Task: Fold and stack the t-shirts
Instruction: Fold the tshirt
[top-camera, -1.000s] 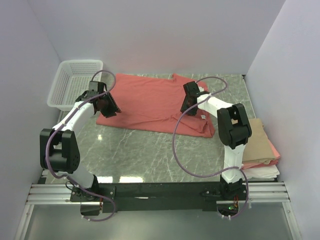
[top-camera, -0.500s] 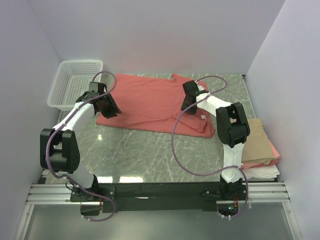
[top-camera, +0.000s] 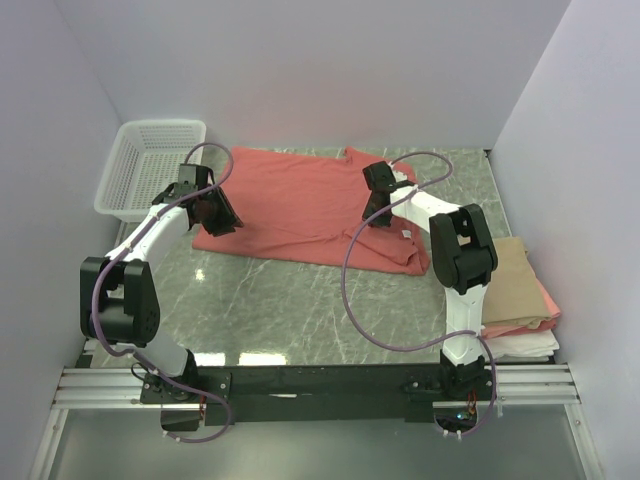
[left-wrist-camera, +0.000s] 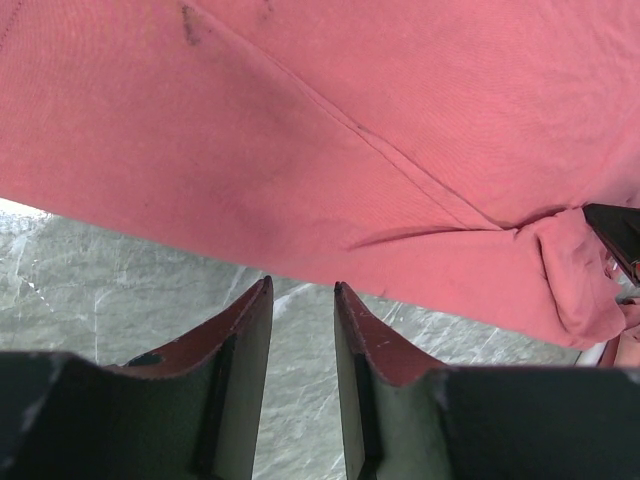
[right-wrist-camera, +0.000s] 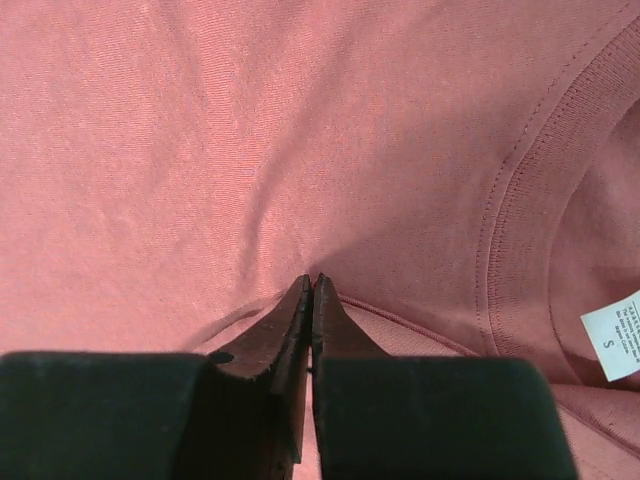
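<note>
**Right pinch set, left fingers short of the cloth**

The red shirt (top-camera: 300, 205) lay spread flat on the table (top-camera: 300, 300), just right of the basket (top-camera: 160, 124). Its long axis ran straight away from the basket. The folded shirts (top-camera: 515, 290) sat stacked well beyond the shirt's far end, on the side away from the basket.

Your right gripper (right-wrist-camera: 310, 280) was down on the end of the shirt far from the basket. Its fingers were pressed together. A small ridge of cloth rose to the tips, and creases ran into them. I read that as a pinch on the fabric. The collar (right-wrist-camera: 510, 230) and its size label (right-wrist-camera: 612, 335) lay just off to the side away from the basket.

Your left gripper (left-wrist-camera: 300, 285) hovered at the basket-side end of the shirt, above the near edge. Its fingers stood apart with nothing between them, only bare table showing in the gap. The shirt's edge crossed just ahead of the fingertips, well below them.

The relation to watch was this: the edge lay ahead of and well below the left fingers, and the left arm was the nearer one to that end. My judgement was that you needed to lower the left gripper to the cloth before you closed. Lifting on the right pinch alone would likely have dragged the shirt askew.
</note>
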